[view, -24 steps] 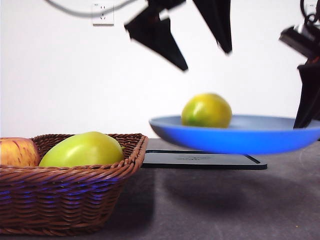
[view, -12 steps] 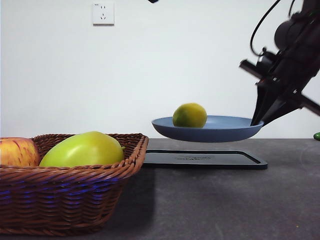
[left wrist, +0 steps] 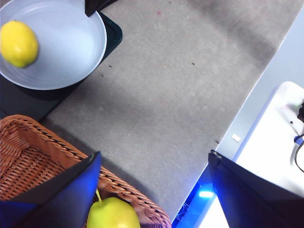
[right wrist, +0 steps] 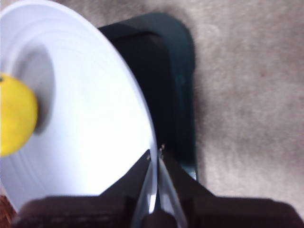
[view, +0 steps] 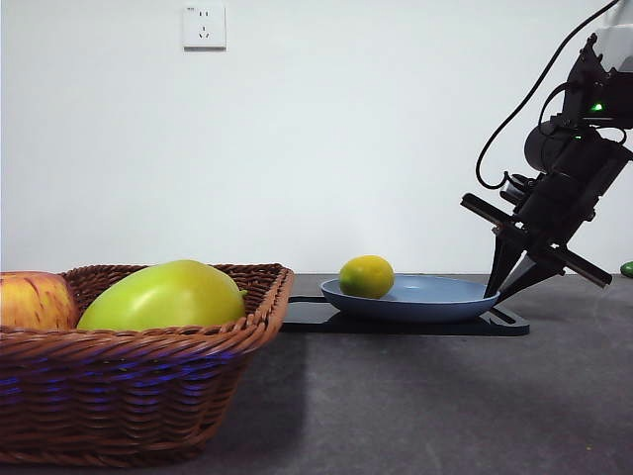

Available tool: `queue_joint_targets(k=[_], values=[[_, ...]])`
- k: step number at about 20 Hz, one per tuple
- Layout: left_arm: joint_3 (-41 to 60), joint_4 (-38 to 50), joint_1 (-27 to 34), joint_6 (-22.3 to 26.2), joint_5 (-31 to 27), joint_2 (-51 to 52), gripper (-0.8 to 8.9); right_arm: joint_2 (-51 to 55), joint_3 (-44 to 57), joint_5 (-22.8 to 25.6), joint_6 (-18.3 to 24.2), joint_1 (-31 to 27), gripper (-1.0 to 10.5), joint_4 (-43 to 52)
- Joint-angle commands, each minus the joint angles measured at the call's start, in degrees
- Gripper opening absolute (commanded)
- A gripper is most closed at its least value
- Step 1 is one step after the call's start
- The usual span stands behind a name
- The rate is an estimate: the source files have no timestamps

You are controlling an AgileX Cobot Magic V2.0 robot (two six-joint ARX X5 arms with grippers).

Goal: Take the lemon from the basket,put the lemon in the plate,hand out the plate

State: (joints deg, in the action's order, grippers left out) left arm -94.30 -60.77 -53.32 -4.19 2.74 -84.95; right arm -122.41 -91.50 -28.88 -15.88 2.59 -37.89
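In the front view, the plate point(view: 415, 298) rests on the black tray point(view: 396, 321) at the far side of the grey worktop point(view: 425, 406). The lemon point(view: 366, 276) sits in the plate near its rim on the basket's side. The right claw point(view: 499, 289) comes down from the right edge, dark and angled, and its tips meet the plate's rim on the side away from the basket. The wicker basket point(view: 138, 381) stands near and large at the left, well apart from the plate. It holds a big green fruit point(view: 163, 296) and, beside that, a red-yellow apple point(view: 35, 301) cut off by the picture's edge. A white wall socket point(view: 204, 26) shows on the wall behind.

In the left wrist view, the left claw point(left wrist: 152, 190) hangs high over the worktop with its two jaws wide apart and nothing between them. It looks down on the basket point(left wrist: 33, 156) and the green fruit point(left wrist: 113, 213). Beyond the basket lies the plate point(left wrist: 71, 42) on the tray point(left wrist: 19, 102), with the lemon point(left wrist: 19, 43) inside it. A dark tip of the other arm touches the plate's rim.

In the right wrist view, the right claw point(right wrist: 155, 159) has its jaws pressed together on the plate's point(right wrist: 90, 123) thin rim, one jaw above and one below. The lemon point(right wrist: 16, 116) lies in the plate on the side across from the grip. The tray point(right wrist: 171, 95) shows under the plate's edge, and the worktop point(right wrist: 247, 95) beyond.
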Motion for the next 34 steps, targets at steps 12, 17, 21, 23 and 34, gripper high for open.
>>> queue_joint_targets(k=[12, 17, 21, 23, 34], values=[[-1.36, 7.63, -0.57, 1.81, -3.32, -0.63, 3.87, 7.26, -1.57, -1.22, 3.63, -1.51, 2.3, -3.37], [-1.36, 10.75, 0.7, 9.55, -6.99, -0.63, 1.64, 19.96, -1.57, -1.18, 11.45, -0.83, 0.9, -15.96], [-1.36, 10.38, 3.08, 13.33, -7.06, -0.63, 0.06, 29.9, -1.57, -0.63, 15.63, 1.55, 0.0, -23.5], [-1.36, 9.66, 5.27, 13.6, -7.06, -0.61, 0.06, 35.04, -1.55, 1.2, 16.46, 3.8, 0.0, -25.27], [7.8, 13.49, 24.02, 14.53, 6.38, 9.75, 0.06, 61.55, 8.85, 35.1, 13.35, 23.1, 0.0, -14.84]])
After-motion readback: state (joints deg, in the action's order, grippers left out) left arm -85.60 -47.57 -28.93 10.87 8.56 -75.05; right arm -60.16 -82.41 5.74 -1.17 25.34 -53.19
